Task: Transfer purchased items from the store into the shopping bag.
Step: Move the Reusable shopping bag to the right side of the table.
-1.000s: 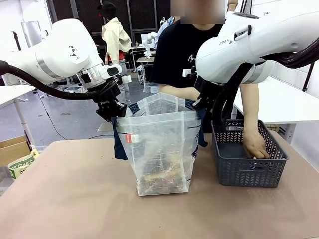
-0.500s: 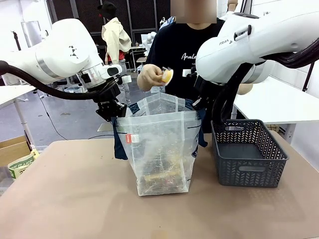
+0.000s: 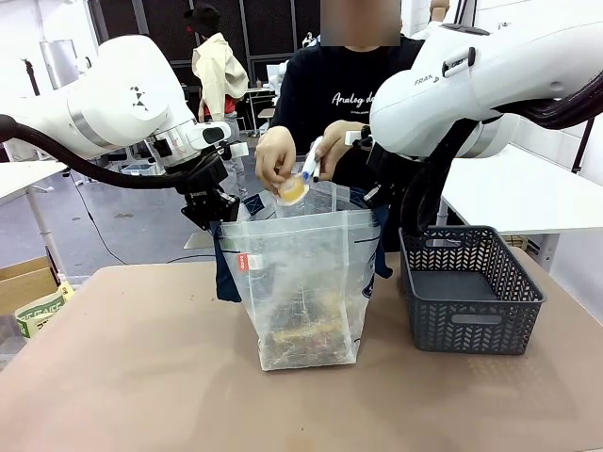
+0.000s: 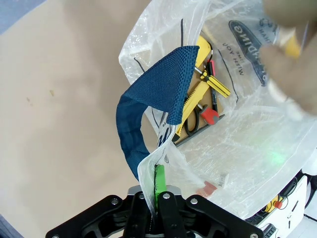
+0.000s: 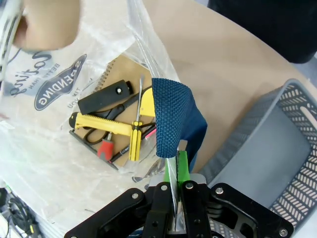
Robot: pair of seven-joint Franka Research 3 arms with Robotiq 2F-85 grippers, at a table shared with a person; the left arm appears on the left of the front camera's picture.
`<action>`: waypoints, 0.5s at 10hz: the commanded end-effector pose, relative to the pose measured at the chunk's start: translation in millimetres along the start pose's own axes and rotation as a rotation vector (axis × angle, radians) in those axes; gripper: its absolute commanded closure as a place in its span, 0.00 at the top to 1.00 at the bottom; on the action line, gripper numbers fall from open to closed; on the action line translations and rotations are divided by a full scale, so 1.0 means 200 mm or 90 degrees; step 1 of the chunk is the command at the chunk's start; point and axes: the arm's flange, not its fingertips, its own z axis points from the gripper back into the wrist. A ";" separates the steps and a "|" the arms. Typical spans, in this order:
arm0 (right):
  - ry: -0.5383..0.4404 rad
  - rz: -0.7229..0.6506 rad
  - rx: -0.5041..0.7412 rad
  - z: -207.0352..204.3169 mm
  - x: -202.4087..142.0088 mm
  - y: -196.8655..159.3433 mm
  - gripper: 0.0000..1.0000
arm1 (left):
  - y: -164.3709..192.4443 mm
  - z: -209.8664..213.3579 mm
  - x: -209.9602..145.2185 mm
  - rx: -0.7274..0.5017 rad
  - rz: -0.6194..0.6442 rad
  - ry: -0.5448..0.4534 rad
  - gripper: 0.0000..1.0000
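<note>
Between left claw [image 4: 156,184] and right claw [image 5: 177,166] stands the rim-pinched shopping bag [image 3: 301,268].

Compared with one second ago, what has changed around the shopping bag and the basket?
The person's hand left the basket and rose; both hands now hold a small yellow item and a white stick over the mouth of the shopping bag. Both arms' jaws stayed shut on its rim; bag and basket did not move.
</note>
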 end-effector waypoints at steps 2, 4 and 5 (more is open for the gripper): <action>-0.003 -0.002 -0.002 0.01 0.00 -0.01 0.00 | 0.01 0.01 0.00 0.001 0.002 -0.004 0.00; -0.003 -0.002 -0.002 0.01 0.00 -0.01 0.00 | 0.01 0.01 0.00 0.001 0.002 -0.004 0.00; -0.003 -0.002 -0.002 0.01 0.00 -0.01 0.00 | 0.01 0.01 0.00 0.001 0.002 -0.004 0.00</action>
